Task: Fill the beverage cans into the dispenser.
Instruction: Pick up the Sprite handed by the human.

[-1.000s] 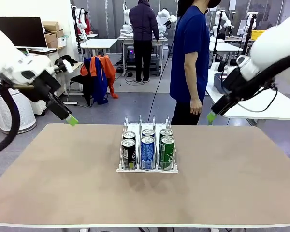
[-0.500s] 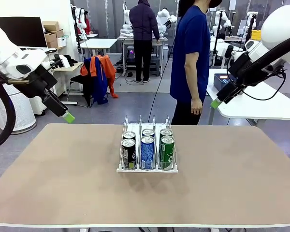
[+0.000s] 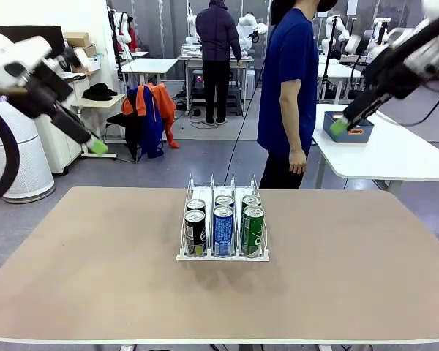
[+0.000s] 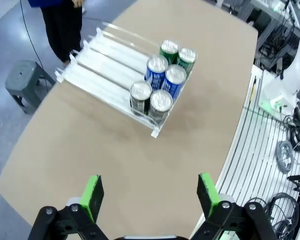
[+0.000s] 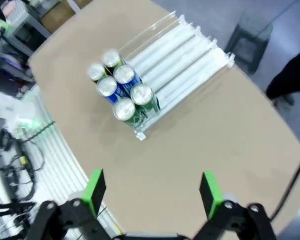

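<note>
**Six cans racked, both claws wide and clear**

The dispenser (image 3: 223, 257) sits at the centre of the frame on the tan table (image 3: 95, 278), with its three lanes running towards the far edge. Six beverage cans (image 3: 223, 230) stand upright at its near end, two to a lane: black on the left, blue in the middle, green on the right. White lane floor shows behind them. The left gripper (image 4: 151, 192) hangs high at the upper left of the front view, well apart from the rack. Its jaws are spread wide, with nothing between the green pads. The right gripper (image 5: 151, 191) hangs at the upper right, likewise wide and holding nothing. A person (image 3: 287, 80) in a blue shirt stands beyond the table's far edge.
</note>
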Available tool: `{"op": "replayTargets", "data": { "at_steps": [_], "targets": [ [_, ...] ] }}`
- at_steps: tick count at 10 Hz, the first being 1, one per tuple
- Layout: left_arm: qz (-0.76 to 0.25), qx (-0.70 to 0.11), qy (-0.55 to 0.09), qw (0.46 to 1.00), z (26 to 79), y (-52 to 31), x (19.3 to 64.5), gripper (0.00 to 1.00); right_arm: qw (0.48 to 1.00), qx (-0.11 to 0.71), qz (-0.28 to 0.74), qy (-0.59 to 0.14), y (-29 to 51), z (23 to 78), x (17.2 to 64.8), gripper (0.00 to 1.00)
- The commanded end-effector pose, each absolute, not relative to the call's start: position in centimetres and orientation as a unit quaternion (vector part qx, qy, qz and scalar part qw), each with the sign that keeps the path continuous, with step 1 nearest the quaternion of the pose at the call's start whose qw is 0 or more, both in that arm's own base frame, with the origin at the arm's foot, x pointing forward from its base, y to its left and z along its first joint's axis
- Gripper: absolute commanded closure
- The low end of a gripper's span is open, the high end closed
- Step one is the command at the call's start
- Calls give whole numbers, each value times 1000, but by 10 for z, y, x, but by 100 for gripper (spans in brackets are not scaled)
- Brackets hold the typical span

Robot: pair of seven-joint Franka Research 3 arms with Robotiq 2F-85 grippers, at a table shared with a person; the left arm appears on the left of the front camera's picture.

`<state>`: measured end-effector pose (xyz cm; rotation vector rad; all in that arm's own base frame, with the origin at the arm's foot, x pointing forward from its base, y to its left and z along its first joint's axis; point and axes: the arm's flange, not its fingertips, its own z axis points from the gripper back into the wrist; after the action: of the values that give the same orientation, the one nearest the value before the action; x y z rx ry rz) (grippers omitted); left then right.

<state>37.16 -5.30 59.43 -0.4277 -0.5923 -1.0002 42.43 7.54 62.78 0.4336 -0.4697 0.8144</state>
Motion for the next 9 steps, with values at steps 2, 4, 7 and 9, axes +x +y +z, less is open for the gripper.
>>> {"op": "replayTargets", "data": {
  "at_steps": [2, 4, 7, 9],
  "targets": [
    [-470, -191, -322, 799, 643, -36, 376, 0, 852, 209, 398, -269, 61, 680, 448, 0],
    [-459, -153, -340, 807, 673, -35, 372, 0, 858, 188, 380, -291, 62, 716, 451, 0],
    [-456, -112, -375, 799, 712, -29, 361, 0, 858, 159, 370, -318, 69, 756, 448, 0],
    [-462, -128, -370, 796, 713, -30, 363, 0, 849, 172, 383, -320, 66, 753, 446, 0]
  ]
}}
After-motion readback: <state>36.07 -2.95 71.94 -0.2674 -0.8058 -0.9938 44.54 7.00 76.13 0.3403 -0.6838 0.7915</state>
